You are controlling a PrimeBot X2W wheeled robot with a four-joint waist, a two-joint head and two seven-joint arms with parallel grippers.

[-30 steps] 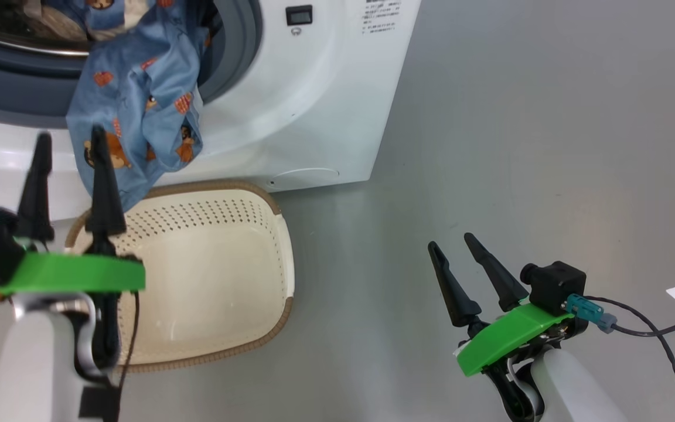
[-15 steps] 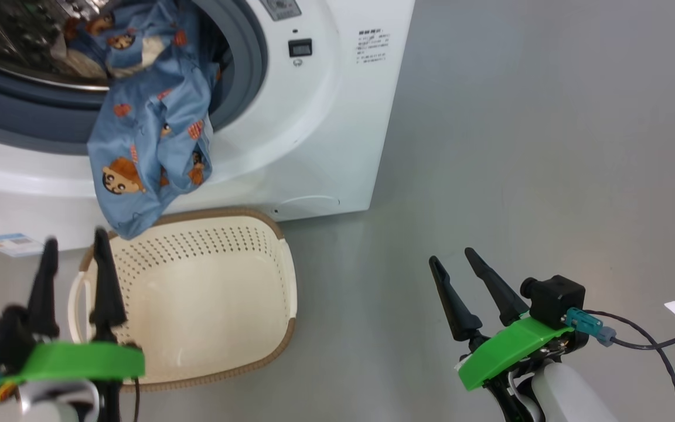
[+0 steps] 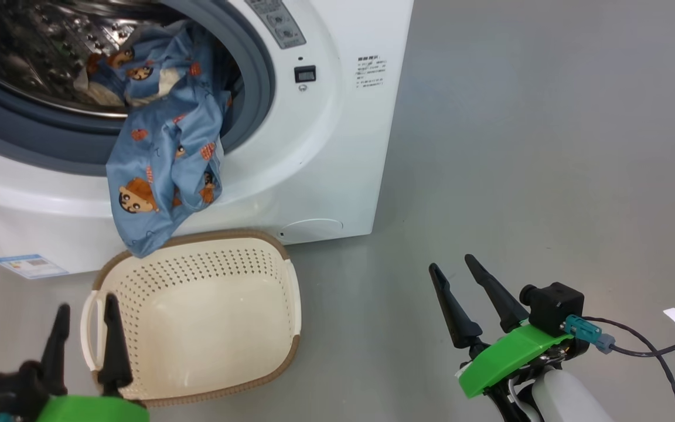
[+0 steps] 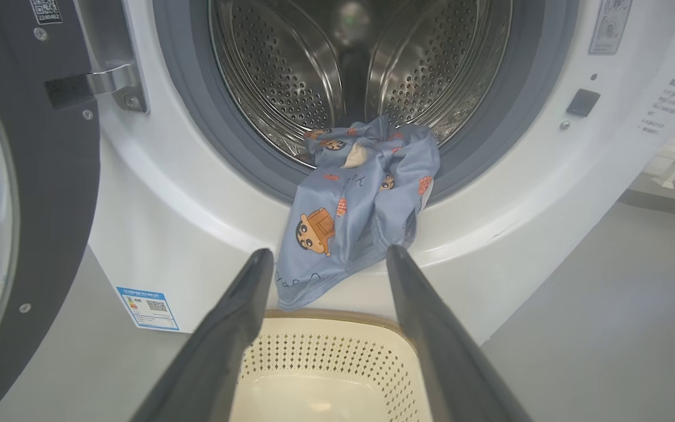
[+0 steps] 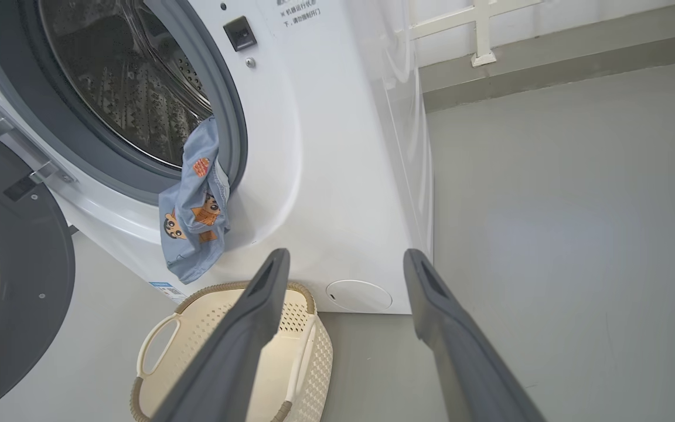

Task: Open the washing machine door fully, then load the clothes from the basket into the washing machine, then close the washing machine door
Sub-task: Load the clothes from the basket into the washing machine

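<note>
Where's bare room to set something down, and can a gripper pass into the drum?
Free: floor right of the washing machine, beyond the right gripper; the basket's bare inside. The upper drum mouth is open. Crowded: the lower lip, where the clothes drape over toward the basket, with the door hemming the left side.

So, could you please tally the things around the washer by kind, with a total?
White boxy front-loading washing machine: 1
Round glossy black door: 1
Cream perforated plastic basket: 1
Light blue cartoon-print clothes bundle: 1
Grippers with dark fingers: 2, left gripper and right gripper
Total: 6
</note>
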